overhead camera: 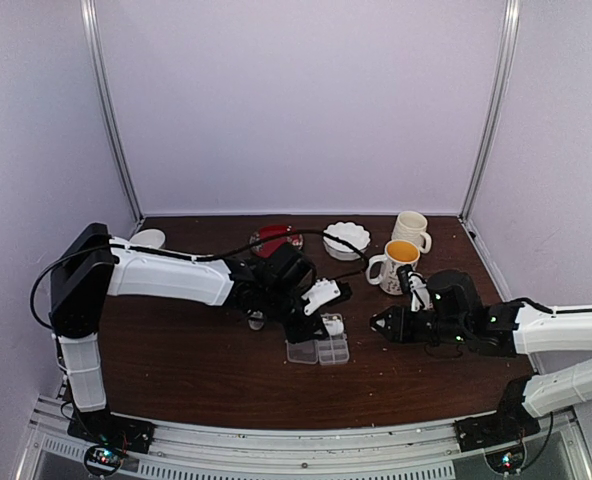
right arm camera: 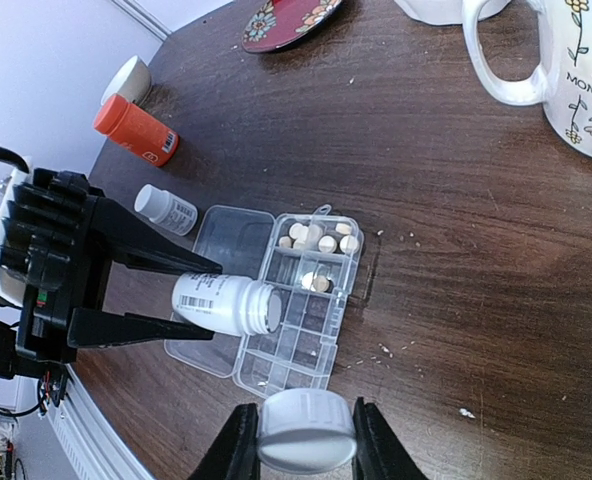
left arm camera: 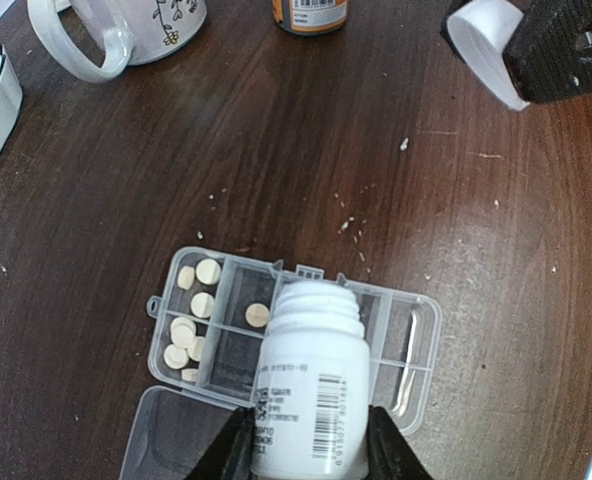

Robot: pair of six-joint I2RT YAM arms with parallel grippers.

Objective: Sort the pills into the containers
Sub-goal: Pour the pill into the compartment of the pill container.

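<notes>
The clear pill box (left arm camera: 423,352) lies with its lid (left arm camera: 176,440) open; its containers show also in the top view (overhead camera: 319,351) and the right wrist view (right arm camera: 338,318). Round cream pills (left arm camera: 208,271) fill its end cells (right arm camera: 321,240), and two lie in a neighbouring cell. My left gripper (left arm camera: 308,432) is shut on an uncapped white bottle (left arm camera: 311,390), held tipped on its side with the mouth (right arm camera: 269,310) over the box's middle cells. My right gripper (right arm camera: 306,440) is shut on the bottle's white cap (right arm camera: 306,428), just right of the box (overhead camera: 381,322).
An orange bottle (right arm camera: 136,130) and a small white bottle (right arm camera: 166,208) lie left of the box. Two mugs (overhead camera: 396,265) (overhead camera: 411,230), a white scalloped bowl (overhead camera: 346,240), a red plate (overhead camera: 276,238) and a small white bowl (overhead camera: 148,238) stand behind. Whitish crumbs (left arm camera: 348,225) dot the table.
</notes>
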